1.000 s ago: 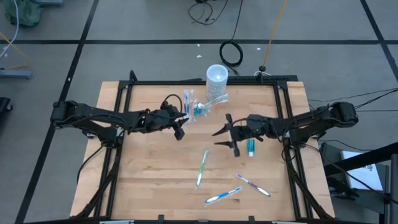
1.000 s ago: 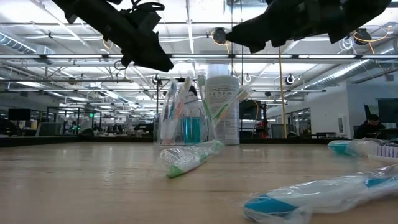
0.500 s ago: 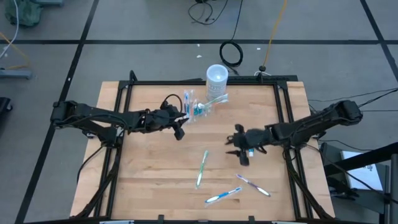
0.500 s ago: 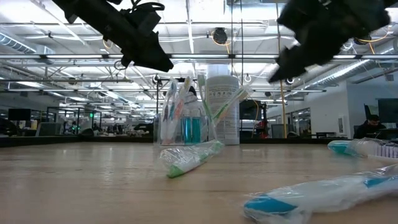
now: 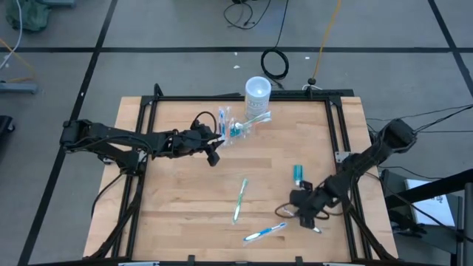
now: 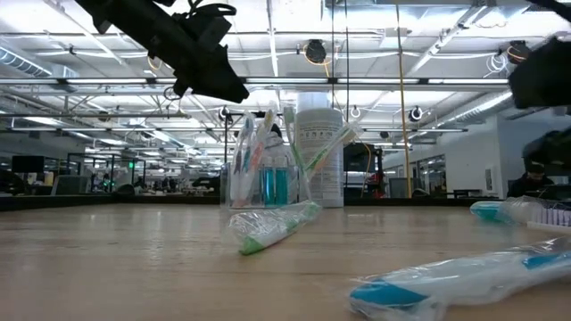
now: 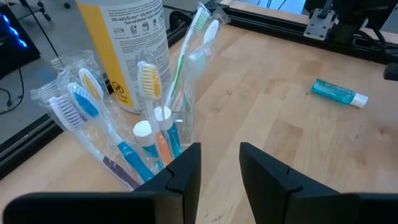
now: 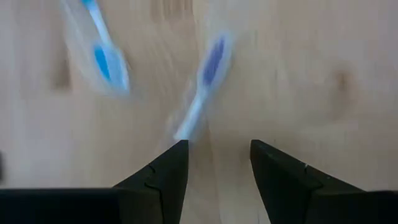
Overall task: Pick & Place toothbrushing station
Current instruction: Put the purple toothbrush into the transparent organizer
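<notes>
High view: the toothbrushing station (image 5: 231, 125), a small clear holder crowded with wrapped brushes, stands near the far edge of the tabletop (image 5: 185, 199), close beside the white cup (image 5: 257, 91). The left pincer (image 5: 215, 154) hovers just on its near side. The right pincer (image 5: 307, 216) is low at the near right, over a purple toothbrush (image 5: 315, 228), with a blue toothbrush (image 5: 264, 233) beside it. A green toothbrush (image 5: 239, 198) and a teal tube (image 5: 298, 174) lie apart mid-board; the near left is bare wood.

Low view: station (image 6: 263, 169) upright, see-through, brushes fanning out; a wrapped brush (image 6: 270, 226) lies before it.

Left wrist view: fingers (image 7: 186, 171) parted, released, just short of the station (image 7: 155, 134).

Right wrist view: fingers (image 8: 165, 171) spread and empty above the purple toothbrush (image 8: 200, 93).
</notes>
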`<state>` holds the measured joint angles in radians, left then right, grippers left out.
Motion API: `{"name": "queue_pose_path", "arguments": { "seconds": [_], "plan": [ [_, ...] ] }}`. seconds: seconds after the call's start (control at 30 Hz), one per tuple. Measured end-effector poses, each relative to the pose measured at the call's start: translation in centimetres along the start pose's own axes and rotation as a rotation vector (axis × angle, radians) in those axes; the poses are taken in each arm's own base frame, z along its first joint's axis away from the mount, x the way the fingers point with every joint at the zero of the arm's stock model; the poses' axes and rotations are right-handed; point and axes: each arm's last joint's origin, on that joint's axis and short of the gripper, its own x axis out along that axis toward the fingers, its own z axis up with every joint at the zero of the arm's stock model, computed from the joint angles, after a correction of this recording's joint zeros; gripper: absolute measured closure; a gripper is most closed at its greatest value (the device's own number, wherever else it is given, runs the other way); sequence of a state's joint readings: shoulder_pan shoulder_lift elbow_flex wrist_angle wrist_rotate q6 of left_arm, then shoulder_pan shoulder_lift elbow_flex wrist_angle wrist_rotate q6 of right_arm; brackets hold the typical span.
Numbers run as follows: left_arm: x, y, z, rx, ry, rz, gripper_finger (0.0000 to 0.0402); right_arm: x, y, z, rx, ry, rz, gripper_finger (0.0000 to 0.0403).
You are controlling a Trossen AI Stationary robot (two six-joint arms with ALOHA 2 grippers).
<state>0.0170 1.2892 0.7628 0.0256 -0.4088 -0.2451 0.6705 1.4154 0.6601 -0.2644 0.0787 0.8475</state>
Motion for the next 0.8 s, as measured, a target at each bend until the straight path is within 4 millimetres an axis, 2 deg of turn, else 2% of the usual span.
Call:
{"name": "queue_pose_path", "arguments": {
  "seconds": [0.17, 0.33, 0.5, 0.67, 0.8],
  "plan": [
    [0.0, 0.0, 0.0, -0.003, -0.001, 0.000, 0.0284, 0.4, 0.2, -0.8, -0.026, 0.011, -0.046, 0.0238],
    [0.0, 0.0, 0.0, -0.002, 0.000, 0.000, 0.0284, 0.6, 0.4, -0.4, 0.031, -0.024, -0.027, 0.0238],
    [0.0, 0.0, 0.0, -0.002, 0.000, 0.000, 0.0284, -0.1, 0.2, -0.2, 0.120, -0.037, -0.024, 0.0238],
    [0.0, 0.0, 0.0, -0.001, -0.001, 0.000, 0.0284, -1.0, 0.3, 0.4, 0.138, -0.083, 0.024, 0.0238],
    [0.0, 0.0, 0.0, 0.004, -0.001, 0.000, 0.0284, -0.5, 0.8, 0.4, 0.133, -0.094, 0.053, 0.0238]
  ]
}}
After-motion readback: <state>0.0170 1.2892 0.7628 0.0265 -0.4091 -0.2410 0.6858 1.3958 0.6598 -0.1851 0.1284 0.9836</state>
